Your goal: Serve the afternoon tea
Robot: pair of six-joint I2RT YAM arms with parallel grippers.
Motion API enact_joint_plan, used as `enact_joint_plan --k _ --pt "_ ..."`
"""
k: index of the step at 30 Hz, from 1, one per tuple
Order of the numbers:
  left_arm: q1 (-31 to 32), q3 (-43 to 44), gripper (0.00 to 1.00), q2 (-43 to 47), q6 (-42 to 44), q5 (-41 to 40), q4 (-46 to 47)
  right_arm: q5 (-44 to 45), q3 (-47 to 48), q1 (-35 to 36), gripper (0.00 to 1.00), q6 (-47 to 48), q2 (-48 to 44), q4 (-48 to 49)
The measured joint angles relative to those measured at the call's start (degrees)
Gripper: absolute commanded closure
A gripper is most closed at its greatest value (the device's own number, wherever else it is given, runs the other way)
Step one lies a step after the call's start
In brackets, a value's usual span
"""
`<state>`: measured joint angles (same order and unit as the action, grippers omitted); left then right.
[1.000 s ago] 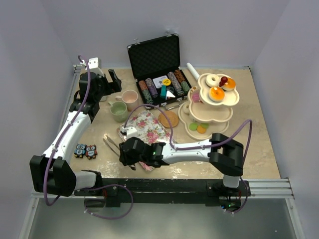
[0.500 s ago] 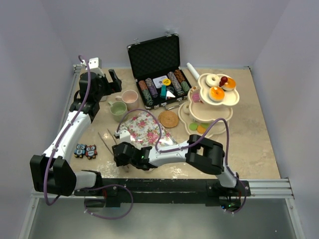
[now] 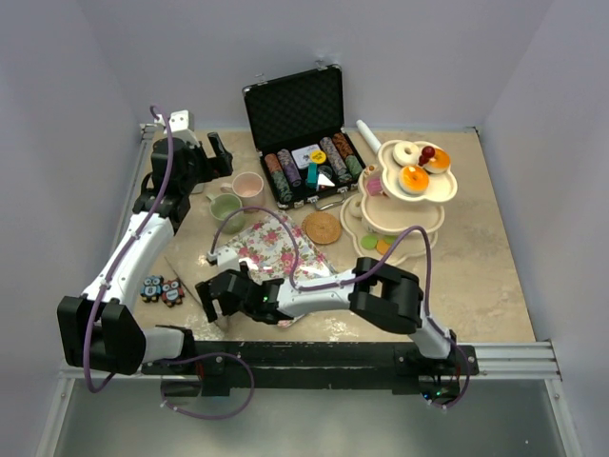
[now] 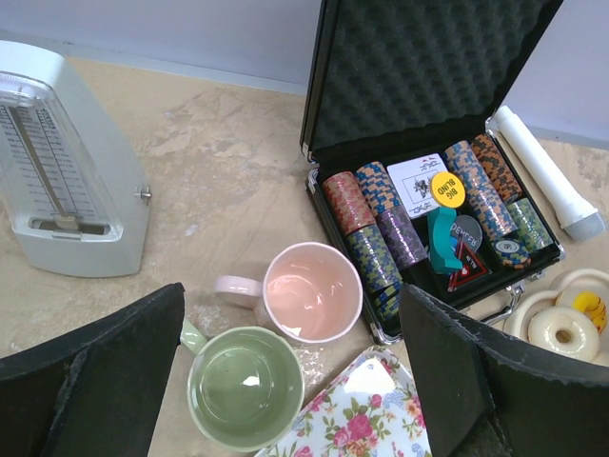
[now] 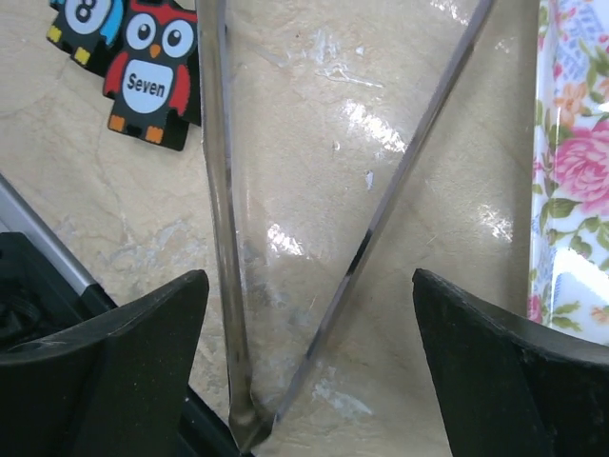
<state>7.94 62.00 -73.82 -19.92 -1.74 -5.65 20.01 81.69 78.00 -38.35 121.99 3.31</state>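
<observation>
Both sets of fingers were spread: left gripper (image 3: 217,154) above the pink cup (image 4: 312,291) and green cup (image 4: 245,387) side by side, right gripper (image 5: 309,314) over metal tongs (image 5: 221,190) beside the floral tray (image 5: 571,171).

Open worktop (image 3: 485,276) lies from 3 to 5 o'clock, right of the three-tier stand (image 3: 404,217). The open poker chip case (image 3: 303,143) blocks 12. At 10 the pink cup (image 3: 249,187) and green cup (image 3: 226,208) sit tight together, just beside the floral tray (image 3: 276,249). At 7, tongs (image 5: 221,209) lie between the owl cards (image 3: 160,288) and the tray, leaving only slim gaps.
</observation>
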Motion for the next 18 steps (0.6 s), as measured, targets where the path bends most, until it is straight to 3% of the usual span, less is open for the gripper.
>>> enact_joint_plan --k 5,11,18 --pt "0.0 0.0 0.01 0.0 0.02 0.04 0.0 0.37 -1.22 0.0 0.07 0.98 -5.05 -1.79" --pt "0.0 0.0 0.01 0.15 0.33 -0.02 0.0 3.1 -6.88 -1.51 0.1 2.16 -18.6 -4.92" --pt "0.0 0.0 0.01 1.31 1.09 -0.48 0.02 -0.31 -22.34 -16.28 0.22 5.55 -30.49 -4.2"
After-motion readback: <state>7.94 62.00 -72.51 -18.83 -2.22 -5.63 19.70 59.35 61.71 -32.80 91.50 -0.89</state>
